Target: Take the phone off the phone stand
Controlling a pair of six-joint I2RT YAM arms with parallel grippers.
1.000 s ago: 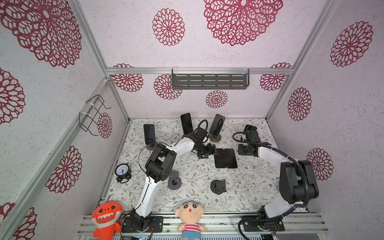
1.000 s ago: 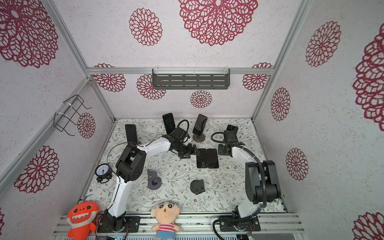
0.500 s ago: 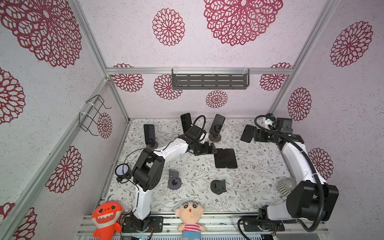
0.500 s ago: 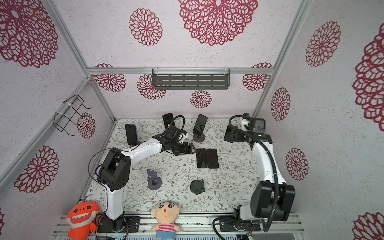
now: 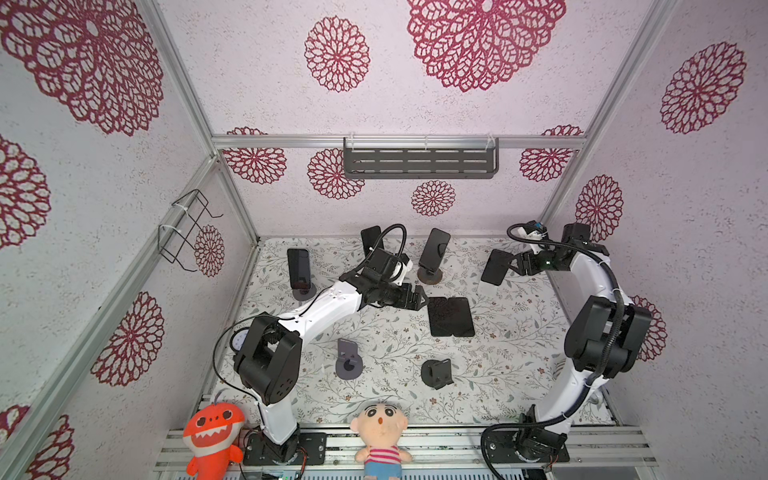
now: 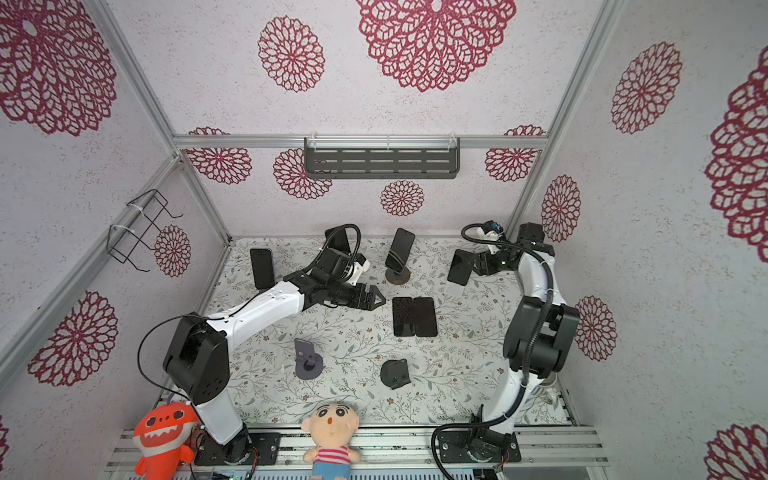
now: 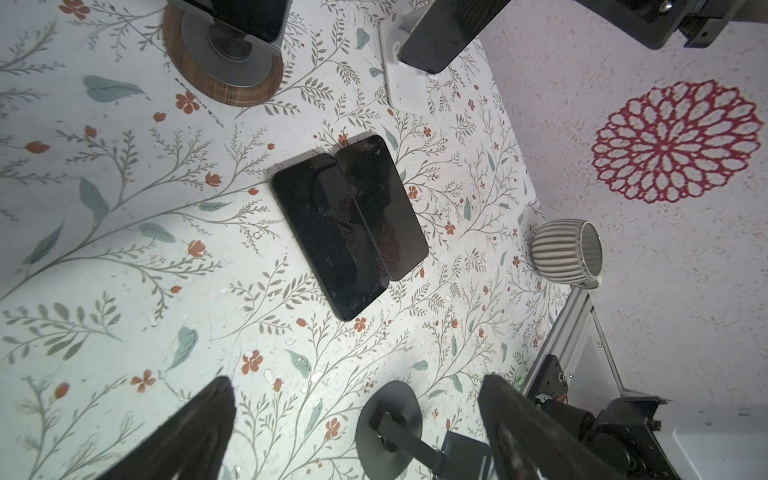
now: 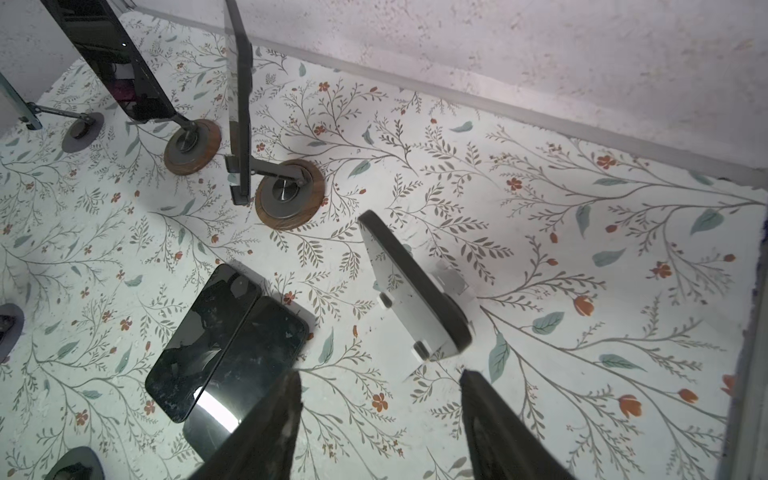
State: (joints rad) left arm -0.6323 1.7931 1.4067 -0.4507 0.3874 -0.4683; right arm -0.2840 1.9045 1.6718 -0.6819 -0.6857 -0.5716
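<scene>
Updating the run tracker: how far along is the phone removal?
Done: two flat phones lie mid-table, and the grey stand and black stand in front are empty. In hand: nothing gripped. The right gripper, open, faces the far-right phone. The left gripper hangs open beside the flat phones. Left: that phone, plus the left phone, back phone and centre phone, all on stands.

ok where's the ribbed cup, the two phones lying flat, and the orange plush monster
ribbed cup [image 7: 557, 253]: left wrist view, on its ribbed side wall.
two phones lying flat [image 5: 439, 316]: in a top view, on one phone's screen.
orange plush monster [image 5: 214, 434]: in a top view, on its toothy mouth.
</scene>
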